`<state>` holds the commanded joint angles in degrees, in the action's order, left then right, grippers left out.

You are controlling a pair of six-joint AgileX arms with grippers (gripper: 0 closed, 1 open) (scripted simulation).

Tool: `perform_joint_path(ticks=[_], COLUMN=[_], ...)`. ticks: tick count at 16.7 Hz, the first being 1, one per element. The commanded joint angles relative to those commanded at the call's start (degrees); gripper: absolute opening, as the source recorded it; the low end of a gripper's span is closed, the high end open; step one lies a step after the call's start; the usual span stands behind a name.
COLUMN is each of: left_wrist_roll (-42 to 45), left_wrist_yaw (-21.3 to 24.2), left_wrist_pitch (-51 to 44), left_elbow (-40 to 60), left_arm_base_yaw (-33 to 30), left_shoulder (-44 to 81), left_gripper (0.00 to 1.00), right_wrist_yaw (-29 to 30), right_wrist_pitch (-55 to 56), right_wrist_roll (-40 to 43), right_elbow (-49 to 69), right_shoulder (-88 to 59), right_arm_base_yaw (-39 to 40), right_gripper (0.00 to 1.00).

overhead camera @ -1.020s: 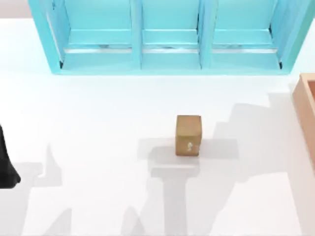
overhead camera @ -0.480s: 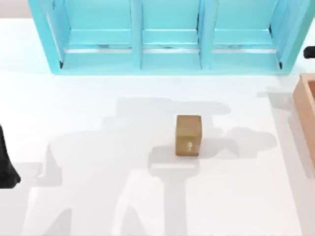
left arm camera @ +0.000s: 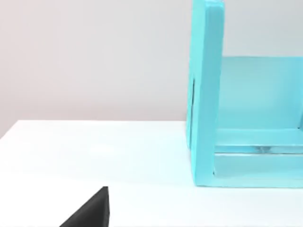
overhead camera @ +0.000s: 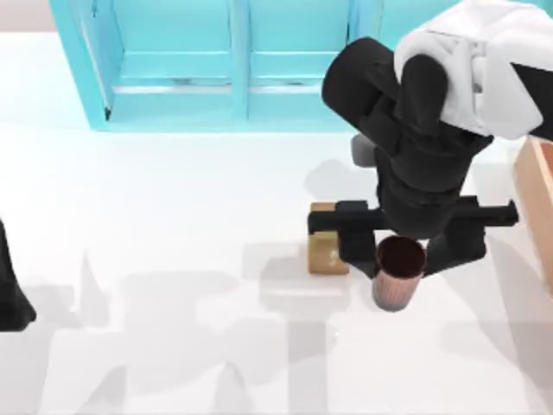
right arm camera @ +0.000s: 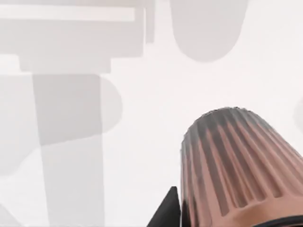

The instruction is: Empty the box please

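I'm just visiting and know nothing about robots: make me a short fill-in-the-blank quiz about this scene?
1. The right gripper holds a ribbed brown ____.
2. The small brown cube sits on the white ____.
3. The shelf unit is coloured ____.
4. The tan box lies at the table's ____ edge in the top view.

Missing words: cup; table; turquoise; right

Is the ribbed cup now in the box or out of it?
Out: the right gripper holds the ribbed cup above the white table, beside the small cube.
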<state>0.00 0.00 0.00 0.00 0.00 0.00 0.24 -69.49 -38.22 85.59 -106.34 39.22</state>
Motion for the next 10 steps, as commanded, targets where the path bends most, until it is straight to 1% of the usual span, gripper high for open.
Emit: perform_joint_path(ticks=[2, 5, 7, 10], left_wrist_roll=[0.0, 0.0, 0.0, 0.0], left_wrist_yaw=[0.0, 0.0, 0.0, 0.0], left_wrist_pitch=[0.0, 0.0, 0.0, 0.0], left_elbow=[0.0, 0.0, 0.0, 0.0], left_arm_base_yaw=[0.0, 0.0, 0.0, 0.0], left_shoulder=[0.0, 0.0, 0.0, 0.0], left_gripper=[1.0, 1.0, 1.0, 1.0], right_wrist_yaw=[0.04, 0.07, 0.06, 0.04], right_wrist_pitch=[2.35, 5.22, 6.44, 6.84], right_wrist_roll=[-6.86, -14.06, -16.64, -17.35], right_elbow=[-3.78, -8.05, -9.68, -10.17], right_shoulder=[1.24, 2.9, 3.67, 3.93], right_arm_base_yaw=[6.8, 13.2, 15.21, 15.73], right_gripper=[0.0, 0.0, 0.0, 0.0])
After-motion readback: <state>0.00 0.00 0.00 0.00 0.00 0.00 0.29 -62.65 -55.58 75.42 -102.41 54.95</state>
